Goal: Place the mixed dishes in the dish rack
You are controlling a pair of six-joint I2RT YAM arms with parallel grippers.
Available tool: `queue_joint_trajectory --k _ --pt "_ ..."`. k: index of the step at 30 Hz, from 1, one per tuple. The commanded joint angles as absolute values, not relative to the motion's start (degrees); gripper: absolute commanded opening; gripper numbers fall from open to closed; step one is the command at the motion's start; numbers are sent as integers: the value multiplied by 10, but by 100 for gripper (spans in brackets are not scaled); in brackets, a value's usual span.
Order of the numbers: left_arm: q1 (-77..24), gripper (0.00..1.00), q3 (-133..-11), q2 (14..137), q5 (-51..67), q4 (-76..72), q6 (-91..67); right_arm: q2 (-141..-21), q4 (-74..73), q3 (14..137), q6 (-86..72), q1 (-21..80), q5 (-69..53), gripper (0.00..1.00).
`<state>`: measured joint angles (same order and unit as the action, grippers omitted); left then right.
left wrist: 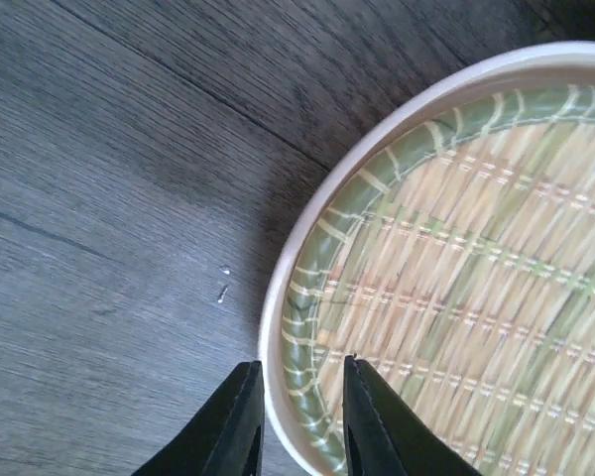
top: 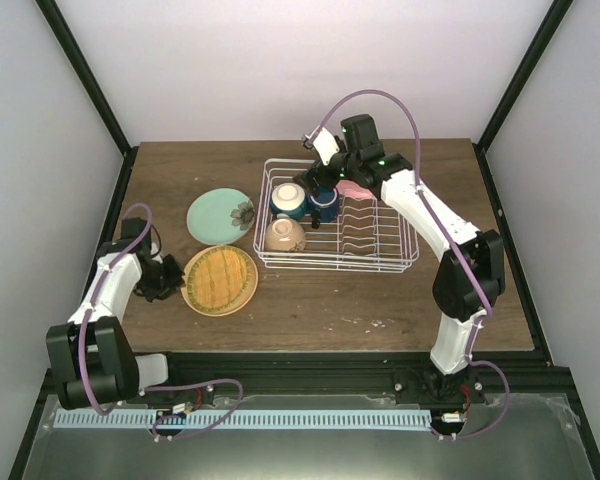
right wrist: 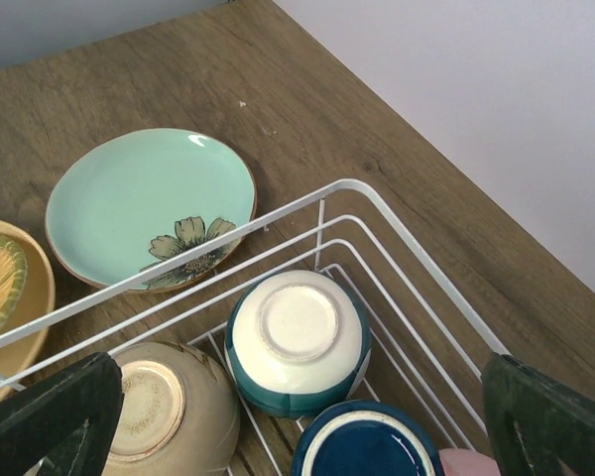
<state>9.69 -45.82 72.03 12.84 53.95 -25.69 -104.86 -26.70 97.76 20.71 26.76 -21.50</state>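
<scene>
The white wire dish rack [top: 380, 245] stands mid-table. In it are an upturned white-and-blue bowl [top: 287, 199], an upturned cream bowl [top: 284, 235], a dark blue mug [top: 324, 204] and a pink plate [top: 356, 189]. The tan-yellow woven plate [top: 220, 280] lies flat on the table left of the rack. My left gripper [top: 175, 278] is open, its jaws either side of that plate's left rim [left wrist: 278, 327]. My right gripper [top: 318, 185] is wide open and empty above the mug [right wrist: 367, 446] and the white-and-blue bowl [right wrist: 297, 342]. The cream bowl [right wrist: 159, 407] shows beside them.
A mint-green plate with a flower [top: 221, 214] lies on the table left of the rack, behind the woven plate; it also shows in the right wrist view [right wrist: 149, 203]. Dark frame posts and white walls enclose the table.
</scene>
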Motion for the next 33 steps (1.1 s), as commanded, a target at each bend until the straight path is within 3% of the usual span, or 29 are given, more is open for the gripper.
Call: queue_joint_trajectory --k 1,9,13,25,33 --pt "96 27 -461 733 142 547 -257 -1044 -273 970 208 272 -211 100" --pt "95 27 -481 726 140 559 -253 -1041 -273 954 211 272 -200 100" --pt "97 33 -541 721 105 538 -258 -1042 -269 956 210 272 -200 100" --pt "128 36 -735 961 104 415 -233 -1016 -265 950 214 273 -178 100" --pt "117 39 -788 1075 152 356 -224 -998 -270 945 209 272 -155 100"
